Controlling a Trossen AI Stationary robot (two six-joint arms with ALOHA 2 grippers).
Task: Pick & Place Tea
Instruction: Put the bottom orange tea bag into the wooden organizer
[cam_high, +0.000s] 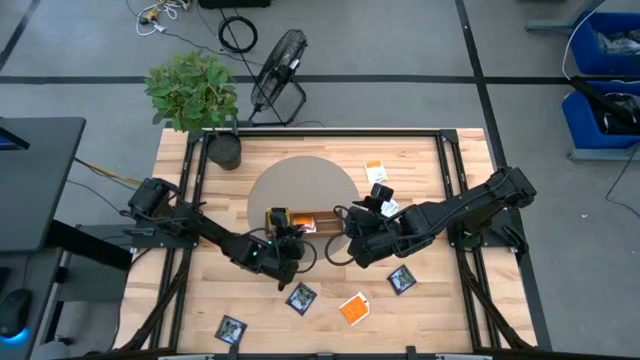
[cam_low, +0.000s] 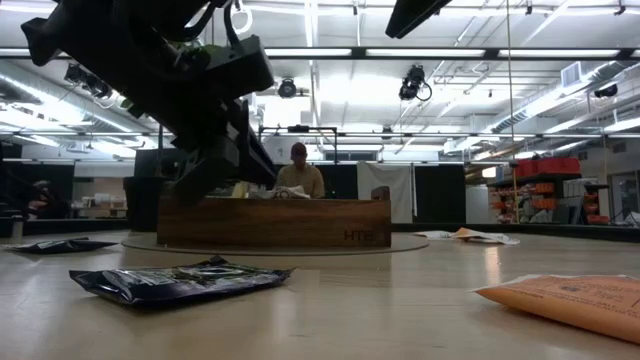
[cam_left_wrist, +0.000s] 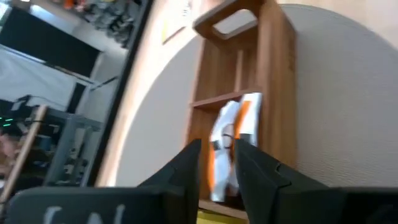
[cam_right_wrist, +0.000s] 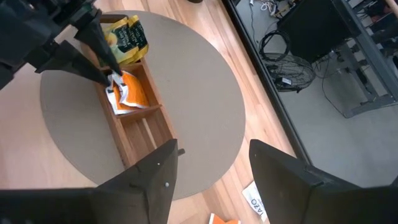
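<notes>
A long brown wooden tray (cam_high: 305, 221) lies on a round grey mat (cam_high: 300, 180). A yellow-green tea sachet (cam_right_wrist: 127, 38) sits in its end compartment. An orange-and-white sachet (cam_right_wrist: 132, 94) stands on edge in the compartment beside it, leaning on the tray's wall. My left gripper (cam_left_wrist: 217, 150) is slightly open over that compartment, with the sachet's (cam_left_wrist: 231, 134) upper part between its fingertips. My right gripper (cam_right_wrist: 214, 168) hovers half open and empty above the tray's other end. More sachets lie on the table: navy ones (cam_high: 301, 297) (cam_high: 401, 279) (cam_high: 231, 328) and an orange one (cam_high: 354, 308). My left gripper slants down from the table's left, one finger (cam_left_wrist: 189, 163) on each flat side of the orange-and-white sachet's upper edge (cam_left_wrist: 222, 155). There is a gap between the fingers, and I cannot tell whether they touch the sachet. Its lower end rests in the tray.
Two more sachets (cam_high: 374, 170) (cam_high: 385, 200) lie on the far right part of the table. A potted plant (cam_high: 195, 95) stands at the far left corner. In the low view a navy sachet (cam_low: 180, 280) and an orange one (cam_low: 570, 300) lie near the camera. A person (cam_low: 298, 175) sits beyond the table.
</notes>
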